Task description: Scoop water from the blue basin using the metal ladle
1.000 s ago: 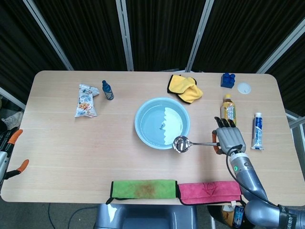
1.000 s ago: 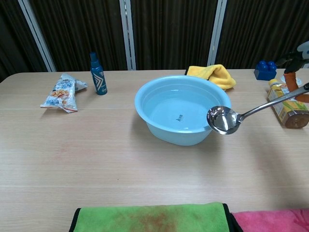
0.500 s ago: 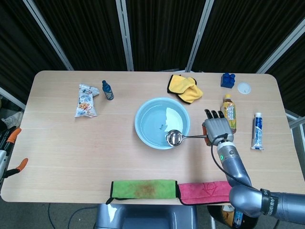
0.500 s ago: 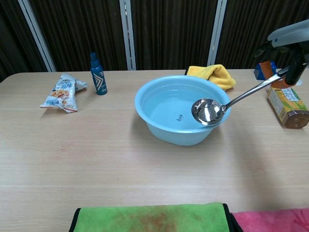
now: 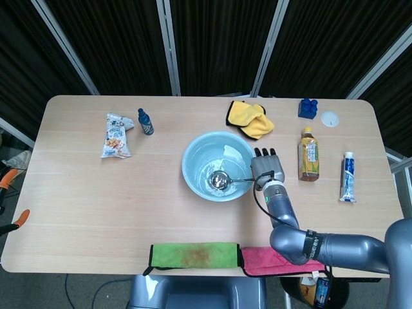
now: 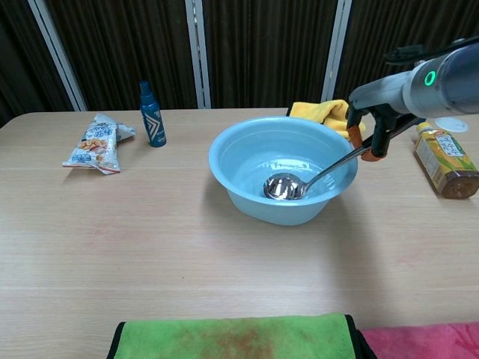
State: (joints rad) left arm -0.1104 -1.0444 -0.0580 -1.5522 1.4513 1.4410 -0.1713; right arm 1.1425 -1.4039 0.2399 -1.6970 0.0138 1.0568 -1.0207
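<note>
A light wooden table (image 5: 90,193) stands before dark curtains with pale metal uprights (image 5: 168,45) along the top of the frame. At centre sits the blue basin (image 5: 196,183), the metal ladle (image 5: 220,180) dipped bowl-down in its water. Just right of the rim, the right hand (image 5: 266,168) grips the ladle's handle; the left hand is partly in sight at the left edge.

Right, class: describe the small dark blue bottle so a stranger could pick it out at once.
Start at the blue basin in the middle of the table, then look toward the far left corner. There a small bottle stands upright beside a snack bag. It is dark blue with a narrow cap, unlike the yellow-labelled drink bottle lying right of the basin.
</note>
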